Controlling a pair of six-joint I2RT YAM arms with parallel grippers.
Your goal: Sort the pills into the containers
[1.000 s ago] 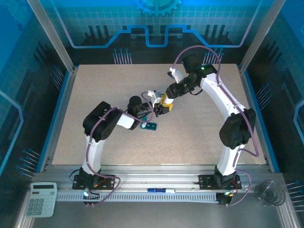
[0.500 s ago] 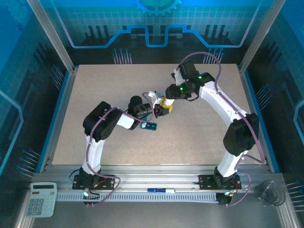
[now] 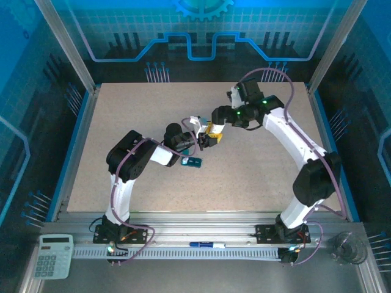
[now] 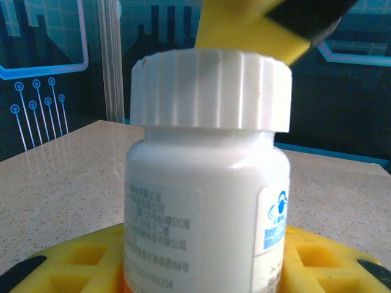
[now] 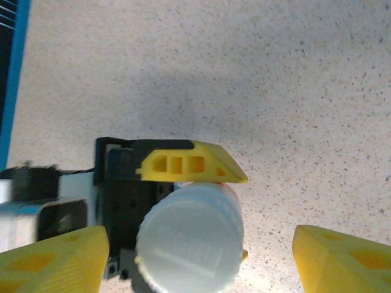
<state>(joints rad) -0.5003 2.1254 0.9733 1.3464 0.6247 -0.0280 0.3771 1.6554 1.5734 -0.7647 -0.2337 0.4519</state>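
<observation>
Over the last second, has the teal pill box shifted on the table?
No. The pill box lies at the same spot in the top view, at the same gap from the near edge of the table.

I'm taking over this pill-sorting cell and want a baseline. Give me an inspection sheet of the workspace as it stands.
Surface: speckled beige table, no loose pills seen.
Job's things: white pill bottle upright, capped; teal pill box on the table beside the left arm.
Clutter: calculator, pen, clear cup on the front ledge.
Grippers: left gripper shut on the bottle; right gripper open, fingers either side of the cap, apart from it.
Cables: purple cables loop along both arms; no snag seen.
Surroundings: blue-lit panels, aluminium frame.
</observation>
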